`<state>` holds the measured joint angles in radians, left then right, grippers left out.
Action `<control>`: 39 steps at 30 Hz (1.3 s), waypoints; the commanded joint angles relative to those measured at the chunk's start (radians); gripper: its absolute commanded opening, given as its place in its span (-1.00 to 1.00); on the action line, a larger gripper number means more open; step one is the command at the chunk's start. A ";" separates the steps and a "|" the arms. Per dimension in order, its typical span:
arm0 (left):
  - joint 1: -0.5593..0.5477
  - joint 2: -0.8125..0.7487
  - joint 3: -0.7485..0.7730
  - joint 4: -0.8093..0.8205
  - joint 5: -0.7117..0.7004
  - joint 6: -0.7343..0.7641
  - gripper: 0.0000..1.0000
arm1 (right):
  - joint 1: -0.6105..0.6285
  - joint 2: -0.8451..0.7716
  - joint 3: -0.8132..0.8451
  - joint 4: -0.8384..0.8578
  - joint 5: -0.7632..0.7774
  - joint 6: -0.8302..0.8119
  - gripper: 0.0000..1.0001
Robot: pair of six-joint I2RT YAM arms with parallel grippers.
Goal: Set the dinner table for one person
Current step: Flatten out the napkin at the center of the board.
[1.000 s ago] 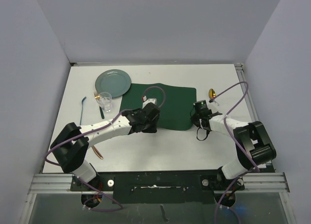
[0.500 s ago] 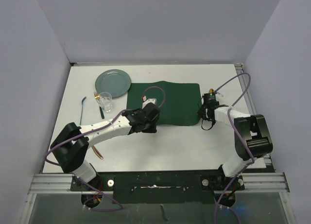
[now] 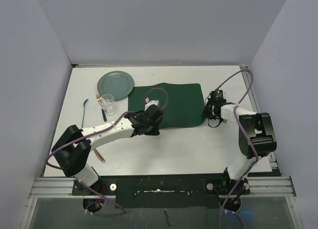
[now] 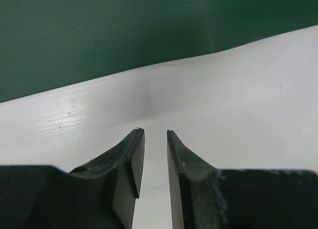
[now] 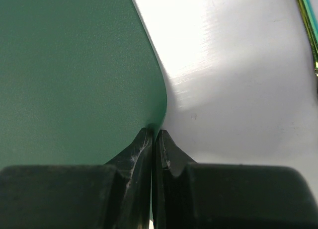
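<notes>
Right wrist, right claw (image 5: 152, 134) apparently pinching placemat (image 5: 74, 75) edge

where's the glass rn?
Top view: the glass stands on the left side of the table, just on the near side of the plate and left of the placemat.

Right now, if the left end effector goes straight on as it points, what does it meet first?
Likely the bare dinner table, just short of the green placemat ahead of the left end effector.
</notes>
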<state>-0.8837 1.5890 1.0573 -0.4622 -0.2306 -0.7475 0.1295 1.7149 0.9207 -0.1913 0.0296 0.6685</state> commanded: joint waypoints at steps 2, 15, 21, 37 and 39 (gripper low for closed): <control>0.005 0.020 0.033 0.032 0.002 0.012 -0.54 | -0.014 -0.012 -0.007 -0.122 -0.028 -0.081 -1.00; 0.004 0.006 0.018 0.038 0.003 0.009 -0.54 | -0.010 -0.078 -0.069 -0.148 -0.077 -0.073 -1.00; 0.005 0.005 0.009 0.045 0.001 0.004 -0.55 | 0.000 -0.118 -0.101 -0.148 -0.076 -0.051 -1.00; 0.005 -0.016 -0.014 0.041 -0.006 -0.001 -0.56 | 0.103 -0.134 -0.131 -0.099 0.049 0.147 -1.00; 0.005 -0.017 -0.015 0.038 -0.011 -0.002 -0.56 | 0.118 -0.123 -0.127 -0.096 0.064 0.163 -1.00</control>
<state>-0.8833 1.6112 1.0382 -0.4580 -0.2302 -0.7479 0.2180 1.5818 0.7998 -0.2741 0.0460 0.7773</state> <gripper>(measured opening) 0.224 0.041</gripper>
